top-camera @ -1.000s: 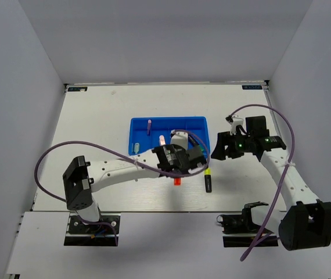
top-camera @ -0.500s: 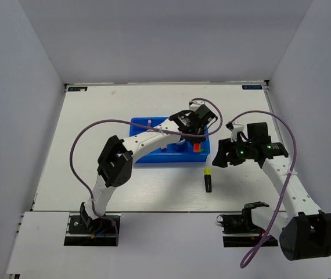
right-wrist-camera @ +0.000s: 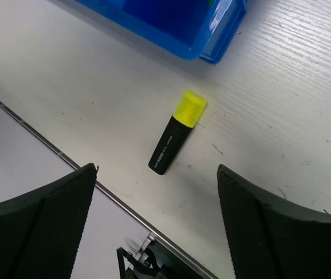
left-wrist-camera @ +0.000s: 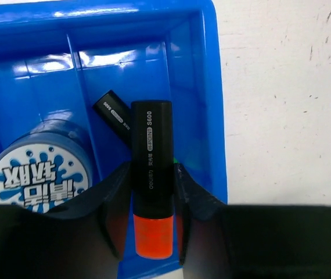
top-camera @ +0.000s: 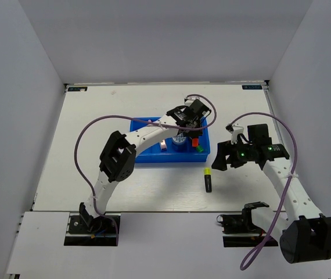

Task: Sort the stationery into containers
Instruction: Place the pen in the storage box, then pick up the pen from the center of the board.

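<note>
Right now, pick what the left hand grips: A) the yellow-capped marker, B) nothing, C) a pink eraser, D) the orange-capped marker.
D: the left wrist view shows the orange-capped marker clamped in the left hand above the blue tray.

A marker point(top-camera: 208, 181) lies on the table point(top-camera: 96, 116) before the tray point(top-camera: 171, 158).

A lab test cell: white table point(top-camera: 96, 116) boxed by plain walls point(top-camera: 154, 40).
</note>
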Controlling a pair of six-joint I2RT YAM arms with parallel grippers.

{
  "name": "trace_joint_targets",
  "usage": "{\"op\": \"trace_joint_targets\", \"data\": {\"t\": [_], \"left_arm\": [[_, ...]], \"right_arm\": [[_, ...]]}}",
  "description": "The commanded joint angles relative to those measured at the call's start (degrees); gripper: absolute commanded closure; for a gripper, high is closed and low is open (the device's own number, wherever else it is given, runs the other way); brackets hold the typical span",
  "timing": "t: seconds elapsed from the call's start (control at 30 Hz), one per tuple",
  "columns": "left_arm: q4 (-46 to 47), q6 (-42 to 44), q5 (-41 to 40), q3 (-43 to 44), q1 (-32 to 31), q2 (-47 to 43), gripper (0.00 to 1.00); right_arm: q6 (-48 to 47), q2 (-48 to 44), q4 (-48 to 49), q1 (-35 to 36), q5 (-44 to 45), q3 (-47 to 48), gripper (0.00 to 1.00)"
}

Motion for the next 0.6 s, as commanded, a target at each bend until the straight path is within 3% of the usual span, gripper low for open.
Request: {"op": "trace_joint_targets", "data": {"t": [0.0, 0.2, 0.43, 0.57], "left_arm": [[1.08, -0.46, 2.04, 2.34, 0.90, 0.45, 0.56], [2.14, -0.02, 2.84, 1.38, 1.34, -1.12, 0.33], [0.74, 6.91, 0.65, -0.11, -0.67, -11.20, 0.29], [1.35, 11.57, -6.81, -12.14, -4.88, -24.13, 0.29]], "right_arm": [[-1.29, -0.02, -1.90, -0.27, -1.32, -0.47, 0.12], [-2.70, 0.34, -4.97, 0.34, -1.68, -0.65, 0.12], [-2.70, 5.24, -6.04, 4.28, 3.05, -0.30, 0.22], [0.37, 9.12, -4.12, 10.43, 7.98, -1.35, 0.24]]}}
